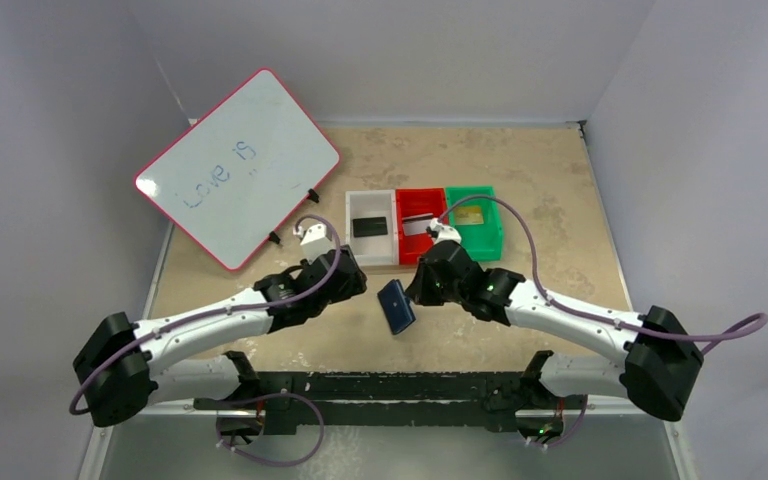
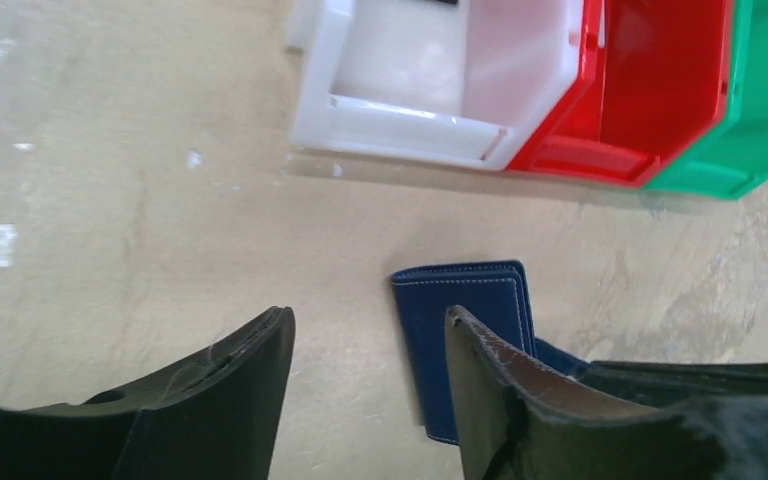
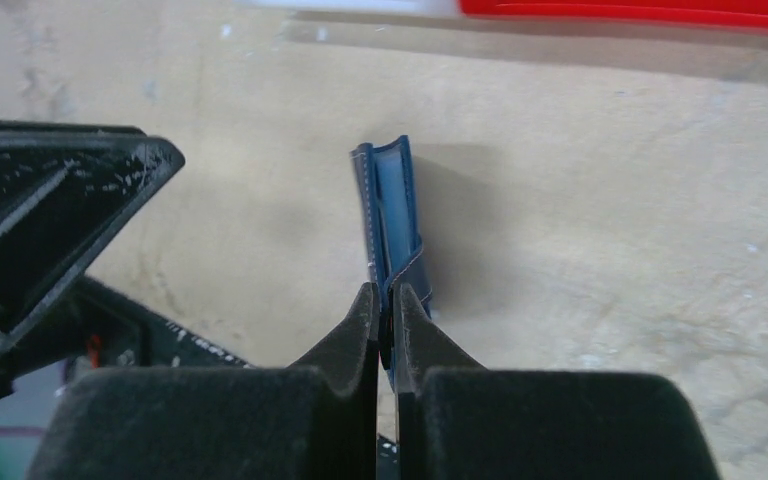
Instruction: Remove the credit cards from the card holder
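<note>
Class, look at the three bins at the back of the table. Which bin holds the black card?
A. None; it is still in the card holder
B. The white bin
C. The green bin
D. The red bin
B. In the top view the black card lies in the white bin, the leftmost of the three, while the red bin and the green bin hold lighter cards.

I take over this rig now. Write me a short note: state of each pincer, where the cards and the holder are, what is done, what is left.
Left pincer: open, empty, beside the card holder.
Right pincer: shut on the holder's edge; holder closed, on the table between the arms.
Cards: black card in the white bin, silver-grey card in the red bin, gold card in the green bin.
Done: all three cards seem out.
Left: probably only release the holder; its pockets are not visible, so check them.
</note>
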Controlling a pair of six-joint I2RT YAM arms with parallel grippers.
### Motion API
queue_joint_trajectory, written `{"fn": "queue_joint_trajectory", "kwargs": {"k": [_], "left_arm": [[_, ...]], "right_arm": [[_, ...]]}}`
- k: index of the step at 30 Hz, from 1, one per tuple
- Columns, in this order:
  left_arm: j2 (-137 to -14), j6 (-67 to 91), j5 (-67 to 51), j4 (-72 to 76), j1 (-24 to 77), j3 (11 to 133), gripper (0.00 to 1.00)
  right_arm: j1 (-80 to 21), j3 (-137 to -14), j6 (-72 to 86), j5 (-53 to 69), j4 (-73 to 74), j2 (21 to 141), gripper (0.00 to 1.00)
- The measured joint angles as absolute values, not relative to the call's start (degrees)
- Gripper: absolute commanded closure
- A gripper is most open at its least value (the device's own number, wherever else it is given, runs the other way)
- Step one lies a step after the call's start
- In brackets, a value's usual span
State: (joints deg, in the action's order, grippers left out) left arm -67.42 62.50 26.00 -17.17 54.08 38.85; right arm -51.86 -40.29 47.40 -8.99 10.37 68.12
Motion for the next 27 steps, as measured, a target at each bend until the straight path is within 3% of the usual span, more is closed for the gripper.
{"fn": "queue_joint_trajectory", "kwargs": {"k": [11,19,27], "left_arm": [[-54.24,67.18,37.63,-29.15,54.02,37.69,0.33],[-52.10,68.47,40.16,-34.09,54.02,37.58,0.32],[-53.10,67.90,38.92,-33.63,54.02,37.58,0.32]], "right_arm": [[-54.08,-41.91,46.48,3.84,-3.49,73.93,1.00],[-53.69,-41.91,52.16,2.24,-2.90,75.33,1.00],[-43.31,-27.40,59.94,-1.17,-3.25,66.57,1.00]]}}
